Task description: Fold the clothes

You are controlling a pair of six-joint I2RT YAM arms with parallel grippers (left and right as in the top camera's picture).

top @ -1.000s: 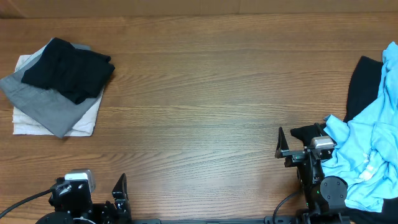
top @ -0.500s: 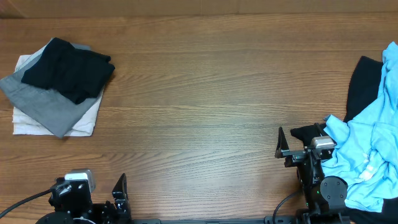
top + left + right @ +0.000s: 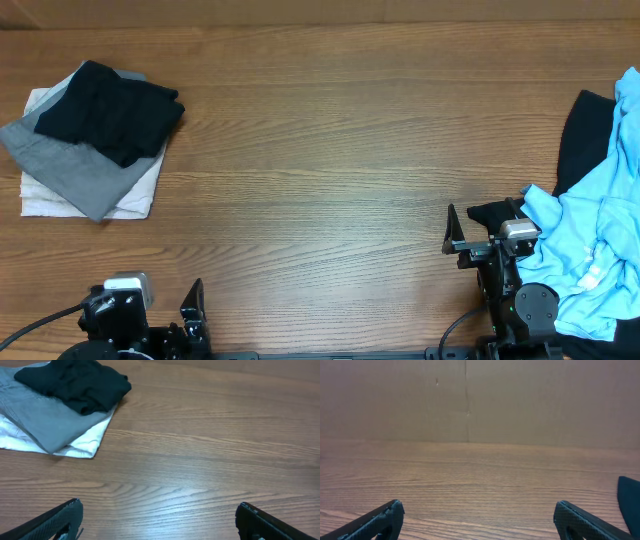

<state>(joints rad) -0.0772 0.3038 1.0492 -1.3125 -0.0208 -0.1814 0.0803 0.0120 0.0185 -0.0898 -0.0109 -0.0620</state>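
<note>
The clothes (image 3: 590, 245) are not in either set of fingers. Your left fingers (image 3: 59, 517) stand wide apart with nothing between them, and only bare surface (image 3: 200, 475) lies ahead. Further out, up and to their left, sits the folded stack (image 3: 90, 140): a black piece (image 3: 75, 382) on top, a grey piece (image 3: 45, 420) under it and a white piece (image 3: 85, 446) at the bottom.

Your right fingers (image 3: 377, 519) are likewise spread and empty, and they face bare wood and a plain brown wall (image 3: 470, 400). A dark edge (image 3: 630, 497) shows just off their right tip. It is probably fabric, but you cannot tell which piece.

From overhead, the unfolded heap lies to the right of those fingers and partly beneath the raised right arm. A crumpled light blue garment (image 3: 595, 215) lies over a black garment (image 3: 585, 130), and both run off the edge of view.

Expect this cloth to be light, limp and quick to slide on the wood. It will sag and bunch rather than hold a shape. Start with the blue one, since it is on top. Pinch it at a single free edge or corner on the side nearest your right fingers, not in the middle of the crumple. A deep bite there could catch the black layer underneath and drag both across.
</note>
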